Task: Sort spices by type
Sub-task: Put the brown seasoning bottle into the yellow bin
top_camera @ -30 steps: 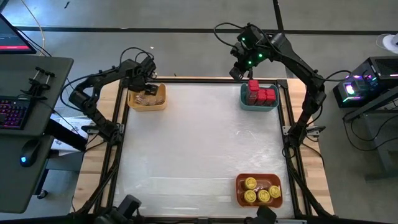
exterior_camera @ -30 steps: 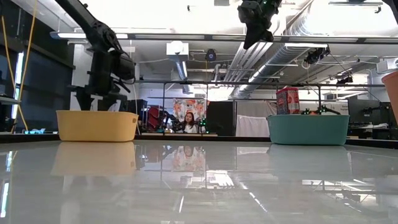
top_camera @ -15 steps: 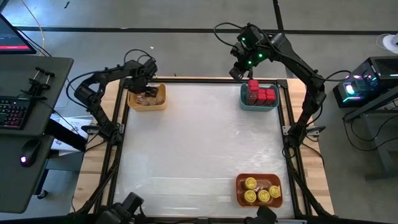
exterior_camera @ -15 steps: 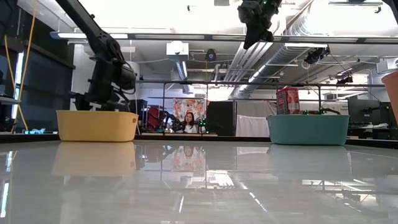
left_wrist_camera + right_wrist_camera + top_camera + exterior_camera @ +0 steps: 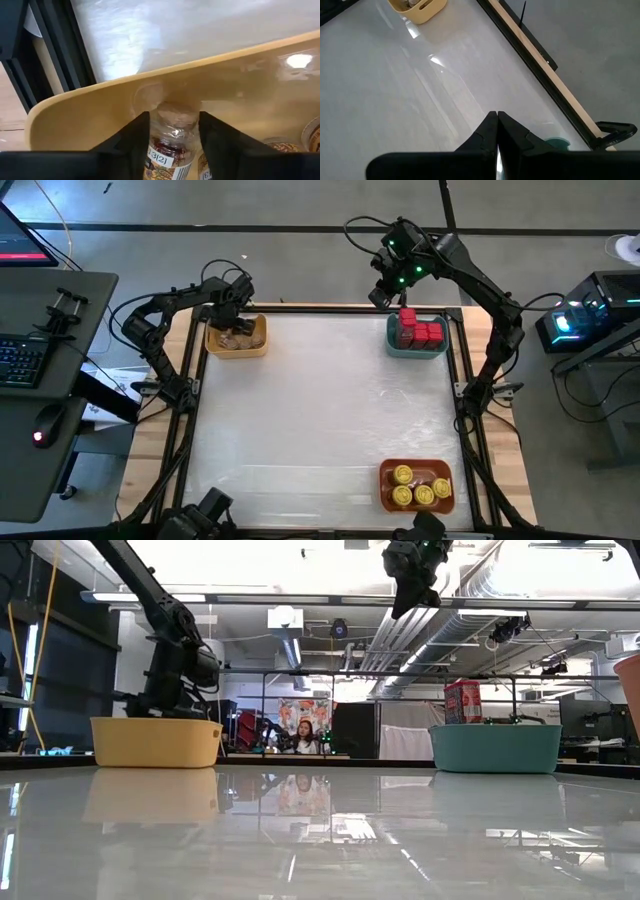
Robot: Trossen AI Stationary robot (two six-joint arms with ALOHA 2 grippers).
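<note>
A yellow bin (image 5: 236, 352) stands at the table's far left, with tan-brown jars (image 5: 245, 338) in it. My left gripper (image 5: 175, 135) reaches down into it and is closing on one tan-brown jar (image 5: 172, 145); the bin's wall (image 5: 155, 742) hides its fingertips in the low view. A teal bin (image 5: 417, 352) at the far right holds red tins (image 5: 420, 332). An orange bin (image 5: 416, 466) at the near right holds yellow-lidded jars (image 5: 420, 492). My right gripper (image 5: 496, 116) hangs shut, high above the teal bin's far left corner. My left gripper has the tan-brown jar between its two fingers, one on each side of the clear body (image 5: 155, 150) just below the tan lid (image 5: 175, 112). The fingers come steeply from above. The lid end lies close to the bin's inner wall; whether the jar rests on the bin's floor is hidden.
Three more jars (image 5: 280, 145) lie beside the one between my left gripper's fingers in the yellow bin. A black frame rail (image 5: 190, 380) runs along the table's edges. The white table top (image 5: 320, 410) lies bare between the three bins. A person (image 5: 302, 738) sits in the room behind.
My left gripper has sunk a little deeper into the yellow bin, so that the bin's wall now hides its fingers in the low view. My right gripper has kept still.
</note>
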